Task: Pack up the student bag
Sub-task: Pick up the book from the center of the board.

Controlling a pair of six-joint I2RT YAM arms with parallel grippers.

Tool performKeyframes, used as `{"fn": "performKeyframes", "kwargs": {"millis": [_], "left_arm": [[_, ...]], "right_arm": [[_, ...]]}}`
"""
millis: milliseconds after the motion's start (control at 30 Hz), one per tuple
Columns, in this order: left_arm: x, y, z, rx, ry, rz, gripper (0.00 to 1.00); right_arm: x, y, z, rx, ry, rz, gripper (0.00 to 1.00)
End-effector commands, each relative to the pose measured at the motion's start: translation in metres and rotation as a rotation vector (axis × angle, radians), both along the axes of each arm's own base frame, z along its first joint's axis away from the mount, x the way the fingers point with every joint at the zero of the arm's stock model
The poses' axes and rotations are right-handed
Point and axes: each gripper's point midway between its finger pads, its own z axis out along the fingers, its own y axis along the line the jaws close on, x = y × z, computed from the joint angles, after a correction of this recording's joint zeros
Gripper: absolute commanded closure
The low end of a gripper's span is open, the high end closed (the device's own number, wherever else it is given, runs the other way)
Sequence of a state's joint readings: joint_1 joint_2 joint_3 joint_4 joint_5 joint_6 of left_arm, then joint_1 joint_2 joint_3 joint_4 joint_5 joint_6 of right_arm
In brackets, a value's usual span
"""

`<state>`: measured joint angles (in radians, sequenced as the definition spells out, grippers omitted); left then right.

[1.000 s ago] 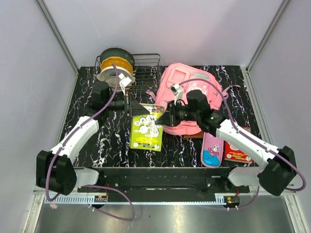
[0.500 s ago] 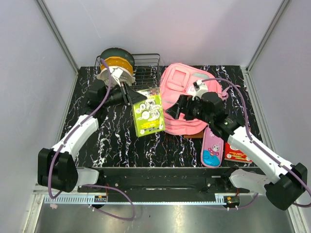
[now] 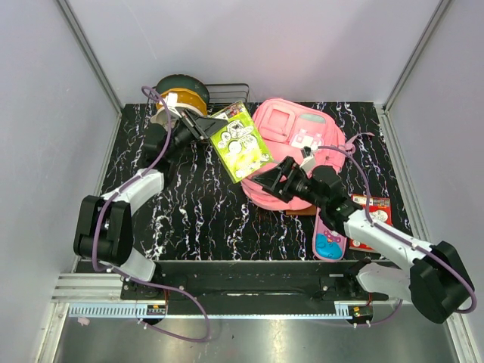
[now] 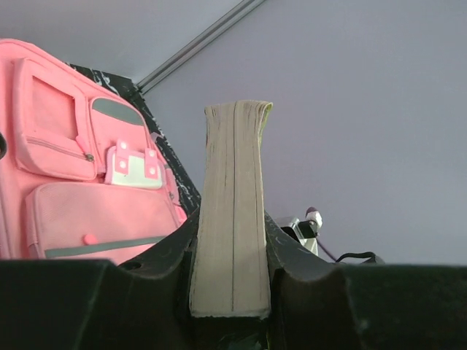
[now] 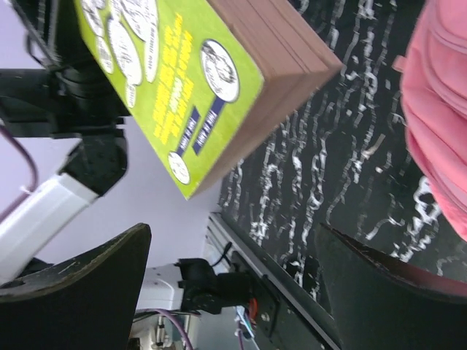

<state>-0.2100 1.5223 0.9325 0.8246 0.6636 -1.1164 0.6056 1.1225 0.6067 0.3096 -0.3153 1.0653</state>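
Note:
The student bag point(image 3: 295, 147), a large pink backpack, lies flat at the back right of the table, its front pockets facing up point(image 4: 80, 182). My left gripper point(image 3: 203, 127) is shut on a thick book with a lime-green cover point(image 3: 242, 142). It holds the book in the air, tilted, just left of the bag. The left wrist view shows the page edge point(image 4: 233, 211) clamped between both fingers. My right gripper point(image 3: 266, 180) is open and empty at the bag's near-left edge, below the book point(image 5: 182, 80).
A pink cartoon pencil case point(image 3: 330, 231) and a red flat pack point(image 3: 367, 223) lie near the right arm. A wire rack point(image 3: 227, 94) and a stack of bowls stand at the back left. The enclosure walls are close on all sides.
My right gripper let go of the book and opened. My left gripper lifted the book a little higher and swung it up beside the bag.

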Motion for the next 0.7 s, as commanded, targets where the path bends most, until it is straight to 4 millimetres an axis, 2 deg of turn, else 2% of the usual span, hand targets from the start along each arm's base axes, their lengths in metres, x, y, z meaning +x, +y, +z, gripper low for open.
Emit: {"fn": "performKeyframes", "kwargs": {"millis": [0, 200, 233, 267, 333, 500, 600, 667], "left_arm": [[-0.019, 0.002, 0.074, -0.148, -0.2, -0.011, 1.0], [-0.03, -0.004, 0.077, -0.171, -0.199, -0.028, 1.0], [-0.033, -0.005, 0.079, -0.185, -0.2, -0.039, 1.0], [-0.036, -0.008, 0.079, -0.192, -0.195, -0.051, 1.0], [-0.041, -0.01, 0.08, -0.206, -0.189, -0.071, 1.0], [-0.055, -0.008, 0.076, -0.202, -0.178, -0.085, 1.0], [-0.059, -0.007, 0.069, -0.195, -0.16, -0.073, 1.0], [-0.059, -0.006, 0.064, -0.193, -0.148, -0.071, 1.0]], "right_arm": [[0.009, 0.008, 0.061, 0.185, -0.148, -0.004, 0.02], [0.024, 0.016, 0.056, 0.195, -0.159, -0.015, 0.01], [0.028, 0.02, 0.049, 0.192, -0.153, -0.008, 0.01], [0.028, 0.022, 0.055, 0.218, -0.173, 0.001, 0.01], [0.033, 0.025, 0.051, 0.219, -0.182, 0.004, 0.02], [0.041, 0.029, 0.062, 0.218, -0.251, 0.006, 0.02], [0.041, 0.022, 0.07, 0.223, -0.29, -0.025, 0.07], [0.04, 0.019, 0.071, 0.213, -0.303, -0.037, 0.17]]}}
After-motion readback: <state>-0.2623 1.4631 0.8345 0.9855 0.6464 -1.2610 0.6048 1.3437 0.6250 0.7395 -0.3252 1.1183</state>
